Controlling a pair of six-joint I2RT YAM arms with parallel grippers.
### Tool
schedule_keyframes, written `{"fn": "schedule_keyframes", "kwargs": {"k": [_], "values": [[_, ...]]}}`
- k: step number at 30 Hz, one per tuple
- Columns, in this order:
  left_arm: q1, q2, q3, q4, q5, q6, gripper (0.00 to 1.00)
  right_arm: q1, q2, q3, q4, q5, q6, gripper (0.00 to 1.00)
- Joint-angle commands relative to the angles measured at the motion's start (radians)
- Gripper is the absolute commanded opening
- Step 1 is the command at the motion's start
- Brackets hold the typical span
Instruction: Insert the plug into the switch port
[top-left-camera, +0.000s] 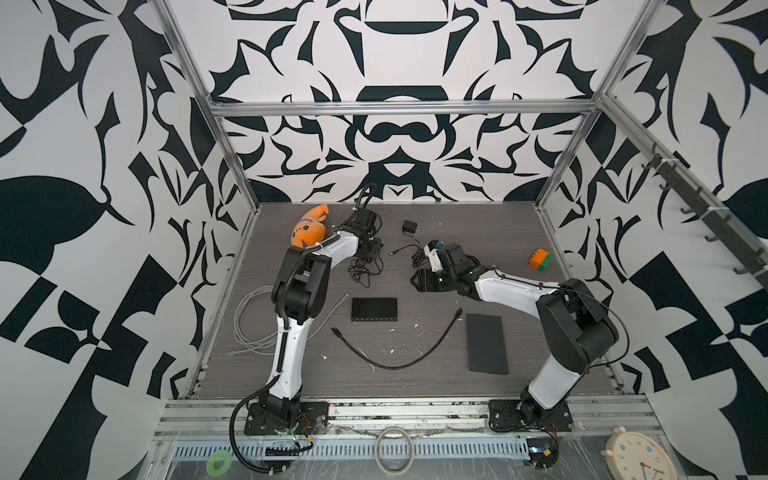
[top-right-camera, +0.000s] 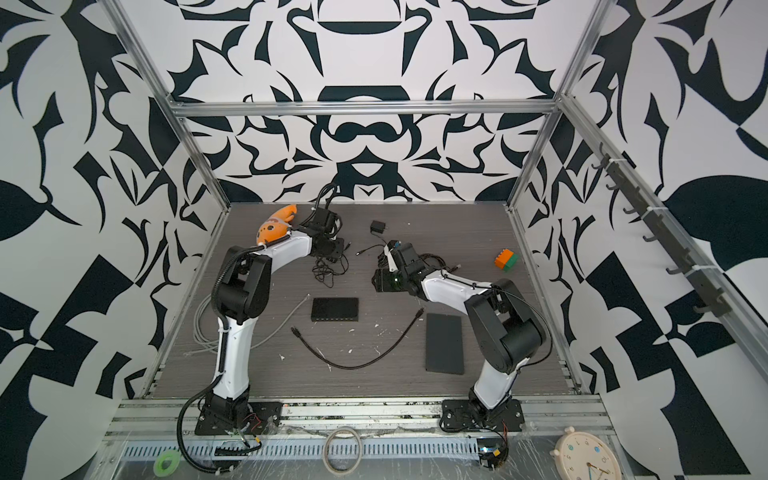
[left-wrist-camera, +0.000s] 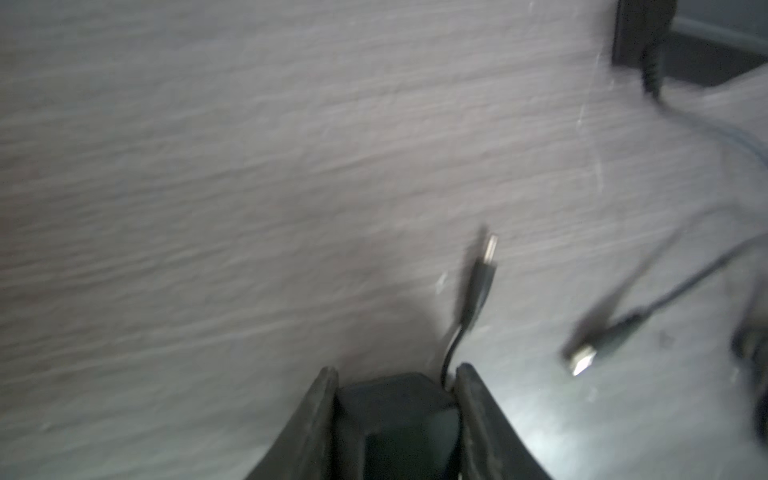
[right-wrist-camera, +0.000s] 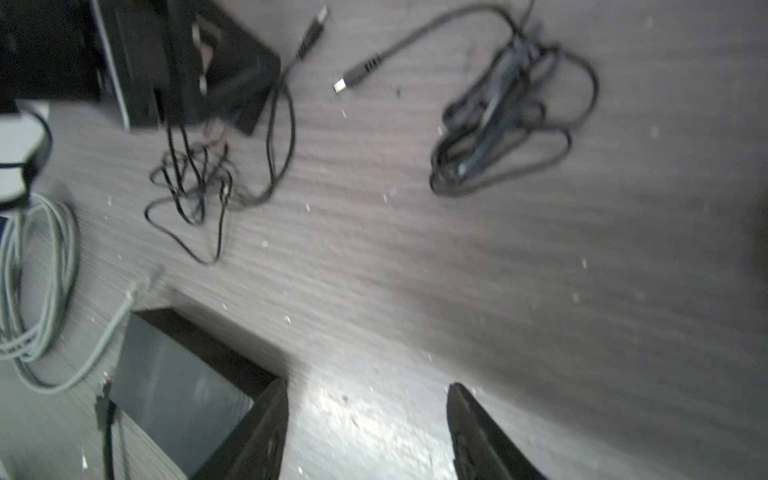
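Holding a black block (left-wrist-camera: 395, 415), likely an adapter body, in the left gripper (left-wrist-camera: 395, 370), jaws narrow and pressed on both its sides. Trailing from it on a thin cord (left-wrist-camera: 448, 357): the plug (left-wrist-camera: 478, 278), loose just ahead of the jaws, far back on the table (top-left-camera: 415, 386), well apart from the switch (top-left-camera: 374, 309). Cannot tell whether hanging or resting. On the right gripper (right-wrist-camera: 368, 386), jaws spread wide with nothing between, near one far corner of the switch.

Risks, as judged: gripping the block and not the plug, so no control of the tip; likely to swing and miss the port. Could drag the cord tangle (right-wrist-camera: 199, 166) under the wrist. Easy to confuse with a second plug (left-wrist-camera: 582, 361) close by, from another adapter (top-left-camera: 410, 227). Ports too small to make out.

Around: grey cable (top-left-camera: 253, 328) with one end just beside the switch, black cable (top-left-camera: 395, 357) arcing in front, dark slab (top-left-camera: 487, 344), orange plush (top-left-camera: 309, 232), coloured block (top-left-camera: 541, 260). Only the tangle between plug and switch.
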Motion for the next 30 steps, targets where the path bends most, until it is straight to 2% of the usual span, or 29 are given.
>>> {"fn": "schedule_keyframes", "kwargs": {"k": [1,7,11,14,17,19,24,30], "values": [[0.057,-0.078,-0.070,-0.003,0.116,0.017,0.32,0.022,0.044,0.094,-0.012,0.002,0.009,0.64],[0.093,-0.133,-0.103,-0.011,0.208,0.088,0.28,0.085,0.189,0.269,-0.021,0.008,0.035,0.64],[0.149,-0.207,-0.153,0.044,0.411,0.051,0.28,0.099,0.276,0.359,-0.033,0.001,0.080,0.63],[0.164,-0.238,-0.165,0.031,0.485,0.082,0.28,0.099,0.294,0.374,-0.016,0.017,0.122,0.63],[0.170,-0.240,-0.161,-0.003,0.452,0.102,0.28,0.097,0.306,0.395,-0.027,0.057,0.149,0.63],[0.191,-0.261,-0.192,0.030,0.415,0.066,0.27,0.098,0.329,0.420,-0.041,0.068,0.144,0.63],[0.268,-0.294,-0.281,0.166,0.481,-0.035,0.26,0.133,0.388,0.472,-0.021,0.032,0.084,0.64],[0.276,-0.273,-0.310,0.196,0.529,-0.038,0.26,0.135,0.453,0.504,0.118,-0.088,0.223,0.61]]}}
